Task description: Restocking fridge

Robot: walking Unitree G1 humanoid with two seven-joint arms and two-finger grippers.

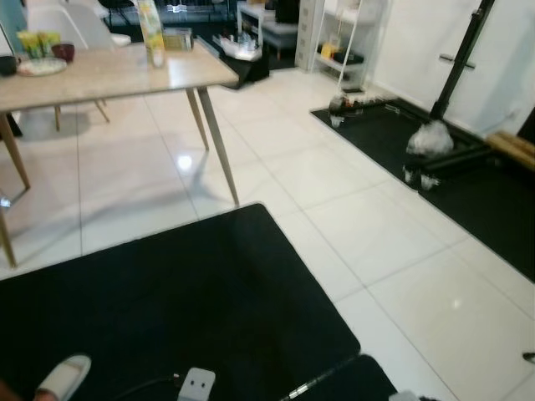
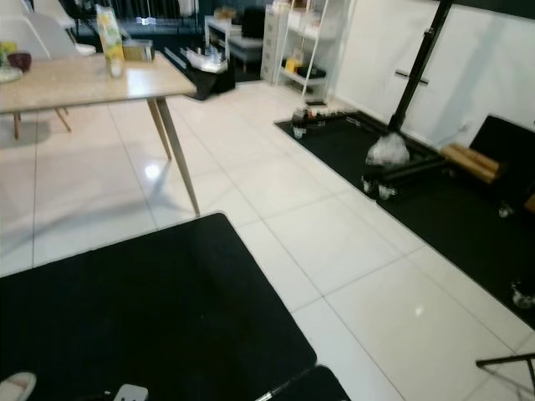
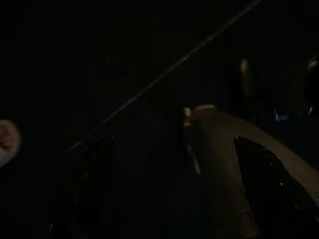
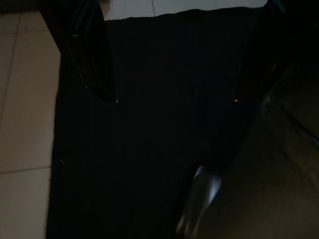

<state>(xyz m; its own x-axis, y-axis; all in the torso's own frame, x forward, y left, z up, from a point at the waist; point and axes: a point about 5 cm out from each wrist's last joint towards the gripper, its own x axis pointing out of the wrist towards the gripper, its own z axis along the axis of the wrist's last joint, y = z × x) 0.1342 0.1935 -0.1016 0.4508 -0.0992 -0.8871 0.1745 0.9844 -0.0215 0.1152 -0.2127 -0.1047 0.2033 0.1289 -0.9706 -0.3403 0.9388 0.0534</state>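
A tall yellow-green carton (image 1: 151, 32) stands near the far edge of a light wooden table (image 1: 117, 73) at the upper left, beside a small box (image 1: 177, 38). A dark bowl (image 1: 63, 52) and a plate (image 1: 42, 67) with yellow items sit further left on the table. Both arms hang low over the black mat. In the dim left wrist view my left gripper (image 3: 173, 142) is open with nothing between its fingers. My right gripper (image 4: 174, 99) is open too, over the mat close to its edge with the white tiles.
A large black mat (image 1: 167, 309) covers the near floor, with a white plug (image 1: 196, 384), a cable and a white slipper (image 1: 63, 376) on it. White tiles (image 1: 351, 225) run ahead. At the right lie a black gym mat (image 1: 468, 192), a stand and a plastic bag (image 1: 430, 138). Shelves (image 2: 305, 42) stand at the back.
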